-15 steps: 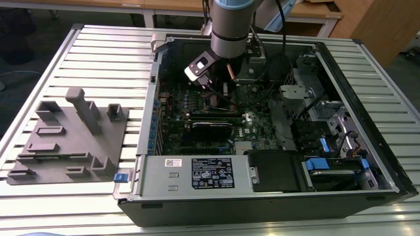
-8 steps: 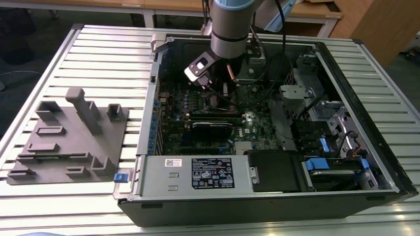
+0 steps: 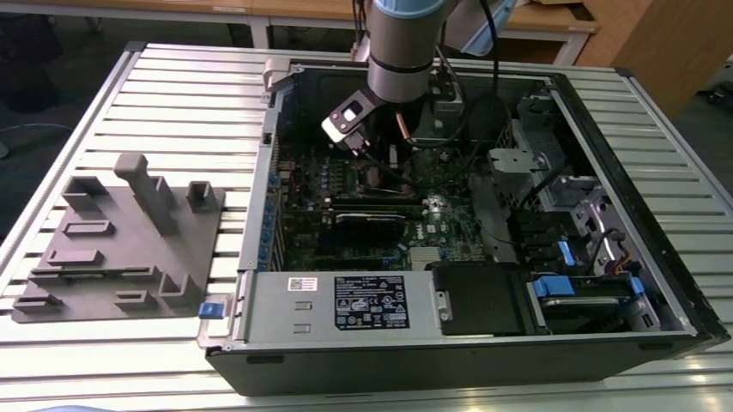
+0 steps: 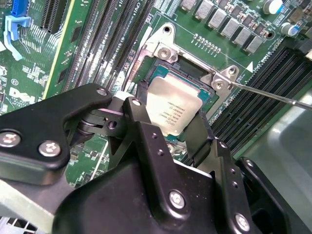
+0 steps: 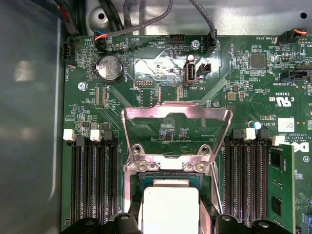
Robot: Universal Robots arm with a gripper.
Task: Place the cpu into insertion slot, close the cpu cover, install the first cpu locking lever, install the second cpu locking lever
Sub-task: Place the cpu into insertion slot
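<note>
The claw [image 4: 169,115] pinches the cpu [image 4: 171,105], with a black finger [image 4: 197,134] on each of two sides. The cpu is a small flat square with a dull grey metal top. It sits right over the insertion slot [image 5: 146,180], a square hole with a dark middle and a shiny rim. I cannot tell if the cpu touches the slot.

The cpu cover [image 5: 195,111] is a thin shiny metal frame with a hole in its middle. It is flipped open and stands just past the slot. A thin metal lever [image 4: 273,95] sticks out from one corner of the slot's rim. Long black slots [image 5: 92,185] run along both sides.

The insertion slot is on a bumpy green board [image 3: 343,184]. The board lies inside a big open computer box [image 3: 458,360] of grey and black metal. The box stands on a table [image 3: 184,94] made of long pale metal strips. A grey tray [image 3: 115,249] with blocky bumps lies by the table's edge on the exterior view's left.
</note>
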